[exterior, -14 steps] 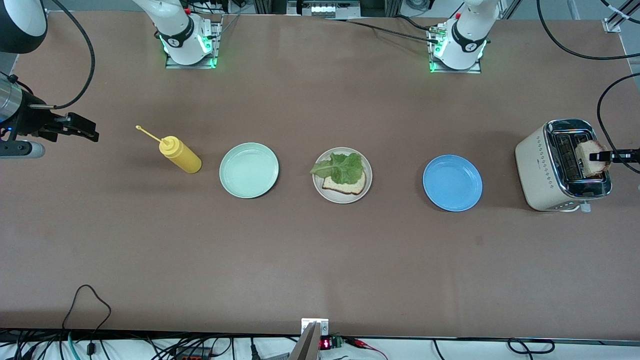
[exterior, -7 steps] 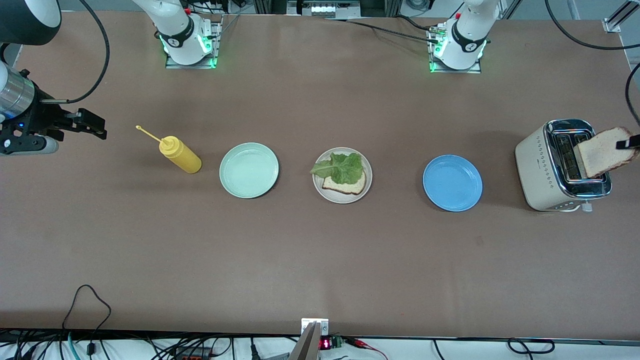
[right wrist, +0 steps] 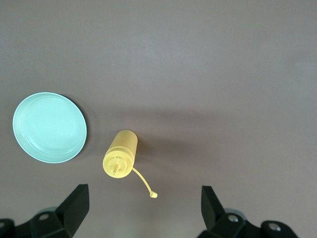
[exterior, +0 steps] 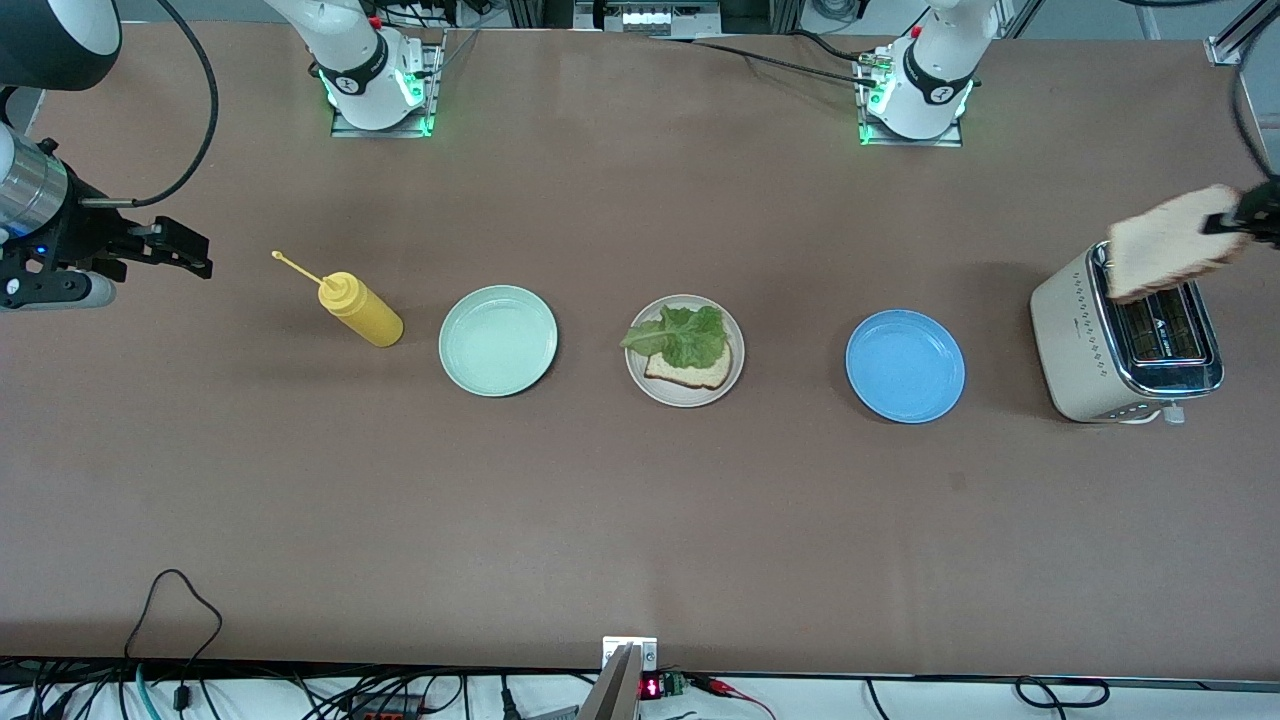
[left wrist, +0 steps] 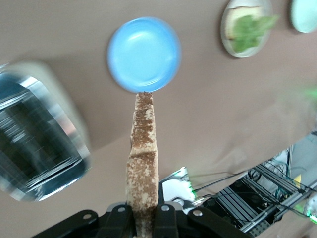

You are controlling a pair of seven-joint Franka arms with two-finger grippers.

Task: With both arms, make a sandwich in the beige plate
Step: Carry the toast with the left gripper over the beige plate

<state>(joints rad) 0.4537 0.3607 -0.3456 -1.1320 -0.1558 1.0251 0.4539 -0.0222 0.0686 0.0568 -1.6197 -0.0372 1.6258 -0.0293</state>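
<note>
The toast (exterior: 1165,245) has been lifted clear of the toaster (exterior: 1080,340), pinched by the left gripper (left wrist: 145,218). The plate (exterior: 737,372), holding bread and lettuce (exterior: 683,335), lies between the green and blue plates. The right gripper (right wrist: 145,206), spread, waits over the bottle (right wrist: 120,152).

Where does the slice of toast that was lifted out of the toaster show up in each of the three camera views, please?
Front view: the toast slice hangs over the toaster, pinched at one edge by the left tool.
Left wrist view: the toast slice is seen edge-on, rising from the shut left tool.
Right wrist view: not in it.
Shared landmark: the blue plate, in the front and left wrist views.
</note>
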